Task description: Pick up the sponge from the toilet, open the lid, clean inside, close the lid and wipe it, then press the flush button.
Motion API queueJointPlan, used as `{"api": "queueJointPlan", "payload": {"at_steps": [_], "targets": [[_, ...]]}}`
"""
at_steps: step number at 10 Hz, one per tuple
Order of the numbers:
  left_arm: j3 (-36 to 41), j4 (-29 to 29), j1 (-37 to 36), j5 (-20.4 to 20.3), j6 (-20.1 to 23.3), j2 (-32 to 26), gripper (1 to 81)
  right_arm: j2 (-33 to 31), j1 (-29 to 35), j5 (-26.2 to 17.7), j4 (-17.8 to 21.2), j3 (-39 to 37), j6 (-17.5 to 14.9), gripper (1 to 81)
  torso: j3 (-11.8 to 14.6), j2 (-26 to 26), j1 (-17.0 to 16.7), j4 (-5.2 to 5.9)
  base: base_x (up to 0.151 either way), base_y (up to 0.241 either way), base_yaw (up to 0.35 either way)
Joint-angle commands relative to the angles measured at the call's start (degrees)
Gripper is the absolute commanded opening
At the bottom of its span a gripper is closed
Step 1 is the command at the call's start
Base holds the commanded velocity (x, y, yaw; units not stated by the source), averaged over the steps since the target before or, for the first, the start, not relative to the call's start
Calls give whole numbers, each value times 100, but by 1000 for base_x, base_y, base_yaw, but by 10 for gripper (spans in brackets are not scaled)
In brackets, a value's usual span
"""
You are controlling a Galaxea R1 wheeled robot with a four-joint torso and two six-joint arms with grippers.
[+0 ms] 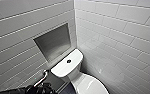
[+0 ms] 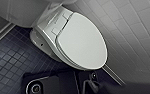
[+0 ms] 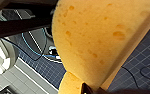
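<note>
The white toilet stands in the tiled corner, and the round dark flush button [image 1: 69, 61] sits in the middle of its cistern top [image 1: 63, 68]. The glossy oval lid [image 2: 83, 42] lies shut over the bowl; its back part also appears in the head view [image 1: 91, 86]. The orange-yellow sponge [image 3: 98, 37] looms large and bent right before the right wrist camera, pinched in my shut right gripper [image 3: 89, 88]. My left gripper [image 1: 44, 88] is low at the left of the toilet, open and holding nothing, hovering above the floor beside the lid.
A recessed niche [image 1: 53, 42] is set in the left wall above the cistern. A metal grab rail [image 1: 41, 77] runs along that wall near my left arm. The floor has dark blue small tiles [image 2: 8, 60], and cables [image 3: 33, 50] lie on it.
</note>
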Motion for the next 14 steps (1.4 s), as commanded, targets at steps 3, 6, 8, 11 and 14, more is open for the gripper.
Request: {"api": "queueJointPlan", "payload": {"at_steps": [3, 6, 8, 11, 14], "targets": [[-394, 1147, 2004, -786, 135, 249, 10, 83, 60, -488, -22, 49, -20, 10, 0, 0, 0, -2, 0, 0, 0], [-1785, 1500, 3139, -1403, 135, 1228, 10, 91, 34, -452, -49, 32, -12, 10, 2, 0, 0, -2, 0, 0, 0], [-2471, 1492, 3535, -1544, 135, 1746, 10, 109, 78, -452, -58, 59, -12, 10, 2, -2, -2, -2, 0, 0, 0], [-3578, 1439, 4018, -1553, 135, 2405, 10, 144, 130, -470, -58, 32, -12, 10, 5, -2, -5, -2, 0, 0, 0], [-5035, 1421, 4292, -1544, 100, 3406, 10, 144, 122, -461, -58, 32, -12, 10, 5, -5, -9, -2, 0, 0, 0]]}}
